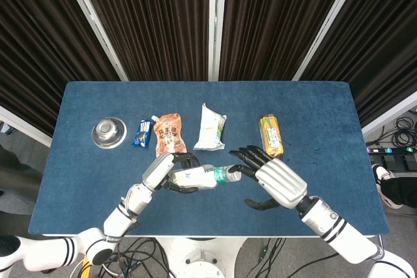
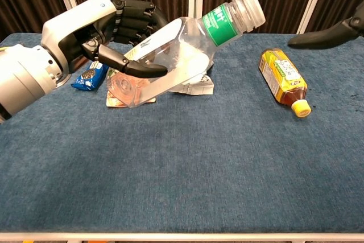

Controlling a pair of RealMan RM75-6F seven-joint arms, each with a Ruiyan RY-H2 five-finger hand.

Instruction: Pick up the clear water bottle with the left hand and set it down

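Observation:
My left hand point(image 1: 167, 170) grips the clear water bottle point(image 1: 201, 177) around its body and holds it up off the blue table point(image 1: 78, 180). The bottle lies tilted, with its green label and white cap pointing to the right. In the chest view my left hand point(image 2: 105, 32) wraps the bottle point(image 2: 179, 55) from the left, thumb across the front. My right hand point(image 1: 272, 181) hovers just right of the cap with its fingers spread and nothing in it. I cannot tell whether its fingertips touch the cap. Only two dark fingers of the right hand point(image 2: 324, 37) show in the chest view.
Along the middle of the table lie a steel bowl point(image 1: 109, 132), a blue snack packet point(image 1: 143, 133), an orange pouch point(image 1: 169, 132), a white packet point(image 1: 210, 128) and a yellow tea bottle point(image 1: 271, 133). The tea bottle point(image 2: 284, 81) lies on its side.

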